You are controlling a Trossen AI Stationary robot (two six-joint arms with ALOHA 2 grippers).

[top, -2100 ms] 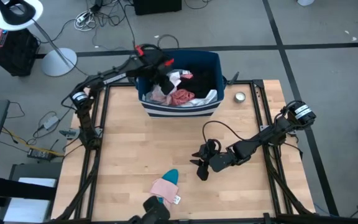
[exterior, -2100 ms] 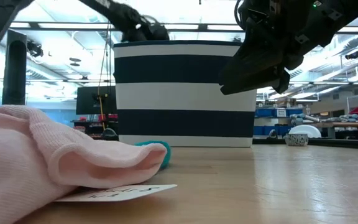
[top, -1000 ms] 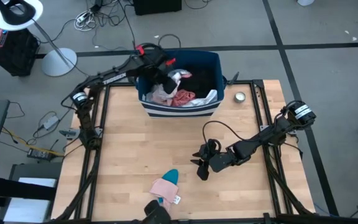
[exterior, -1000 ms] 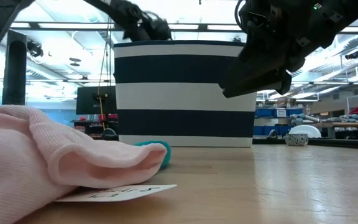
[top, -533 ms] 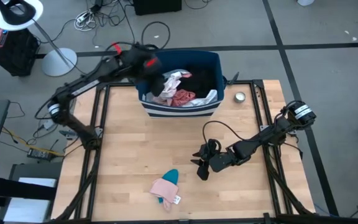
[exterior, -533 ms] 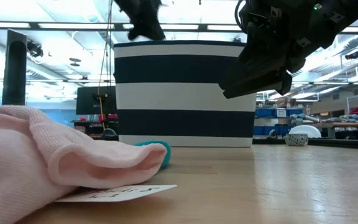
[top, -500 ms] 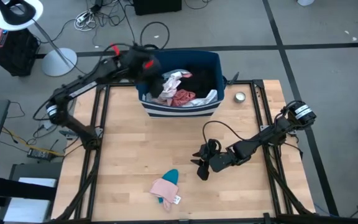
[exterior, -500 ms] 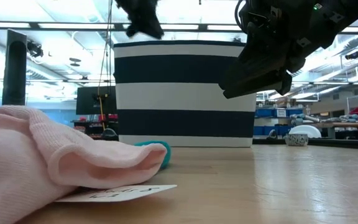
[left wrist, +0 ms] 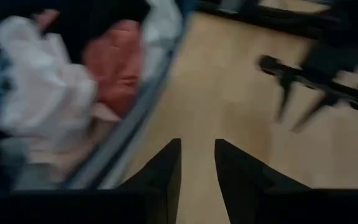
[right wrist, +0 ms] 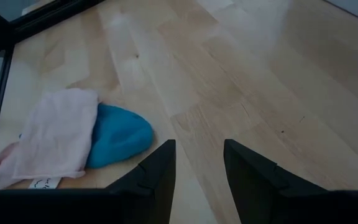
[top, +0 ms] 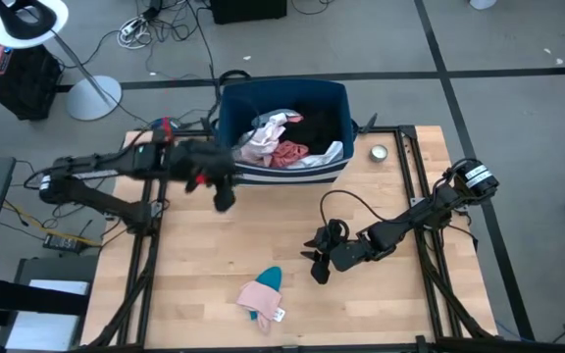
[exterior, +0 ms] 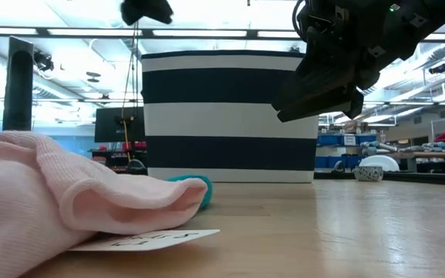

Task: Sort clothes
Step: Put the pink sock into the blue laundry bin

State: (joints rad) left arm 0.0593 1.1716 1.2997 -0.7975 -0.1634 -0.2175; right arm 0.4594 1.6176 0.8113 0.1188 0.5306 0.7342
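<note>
The left gripper [top: 222,192] is the nearer of the 2 – the heap of clothes [top: 281,147] lies in the bin [top: 332,93], just up-table to its right; it carries nothing. The right gripper [top: 316,263] hangs apart, empty, well away
</note>
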